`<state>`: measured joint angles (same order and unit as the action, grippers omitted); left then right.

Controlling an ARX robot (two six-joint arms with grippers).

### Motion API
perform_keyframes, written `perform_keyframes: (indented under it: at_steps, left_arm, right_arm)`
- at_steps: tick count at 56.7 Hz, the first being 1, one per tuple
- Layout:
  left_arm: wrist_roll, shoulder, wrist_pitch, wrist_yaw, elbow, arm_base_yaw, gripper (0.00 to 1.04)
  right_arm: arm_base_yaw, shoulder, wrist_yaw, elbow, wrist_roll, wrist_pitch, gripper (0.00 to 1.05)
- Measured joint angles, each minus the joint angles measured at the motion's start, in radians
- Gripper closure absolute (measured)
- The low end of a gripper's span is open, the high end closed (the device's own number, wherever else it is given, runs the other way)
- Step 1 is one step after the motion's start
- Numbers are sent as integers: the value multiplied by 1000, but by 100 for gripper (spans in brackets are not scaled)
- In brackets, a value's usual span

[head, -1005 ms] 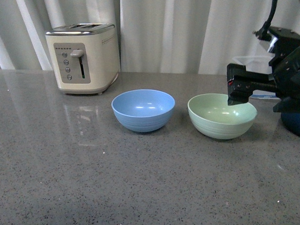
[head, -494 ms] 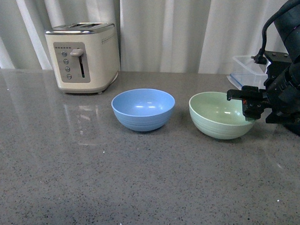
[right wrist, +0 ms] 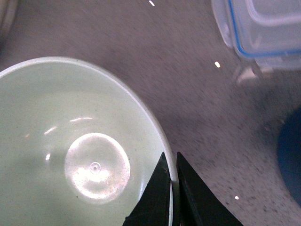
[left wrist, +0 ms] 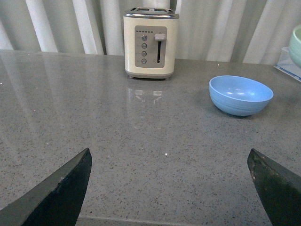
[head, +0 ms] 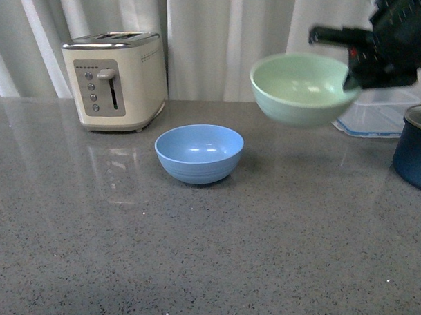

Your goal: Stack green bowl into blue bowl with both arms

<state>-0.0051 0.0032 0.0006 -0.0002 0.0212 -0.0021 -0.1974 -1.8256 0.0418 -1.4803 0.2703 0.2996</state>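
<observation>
The green bowl (head: 299,89) hangs in the air, above and to the right of the blue bowl (head: 199,153). My right gripper (head: 351,78) is shut on its right rim and holds it slightly tilted. In the right wrist view the two black fingers pinch the rim (right wrist: 172,181), one inside the green bowl (right wrist: 70,155) and one outside. The blue bowl stands empty on the grey counter, also in the left wrist view (left wrist: 241,94). My left gripper (left wrist: 169,162) is open and empty, low over the counter's near part, well away from the blue bowl.
A cream toaster (head: 115,80) stands at the back left. A clear plastic container (head: 382,113) with a blue-edged lid lies behind the green bowl at the right. A dark navy pot (head: 414,150) stands at the right edge. White curtains hang behind.
My right gripper has closed on the green bowl's rim and lifted it off the counter, up and slightly left. The blue bowl has not moved.
</observation>
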Motion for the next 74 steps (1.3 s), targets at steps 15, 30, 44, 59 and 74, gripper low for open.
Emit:
perform_keyframes:
  at_steps: [15,30,44,59,74]
  left_arm:
    - [0,0,0,0,0,0,7]
    - [0,0,0,0,0,0,7]
    - [0,0,0,0,0,0,7]
    - [0,0,0,0,0,0,7]
    - [0,0,0,0,0,0,7]
  right_arm:
    - [-170,-50,13,-185,-4,37,104]
    - [-228,-201,52,-275,-11,73,104]
    - [-229,-284,93,-319,-16,79,104]
    - [-229,-294,76,-332,-18,89,78]
    - [-165,24,-115,-128,-34,-10,20]
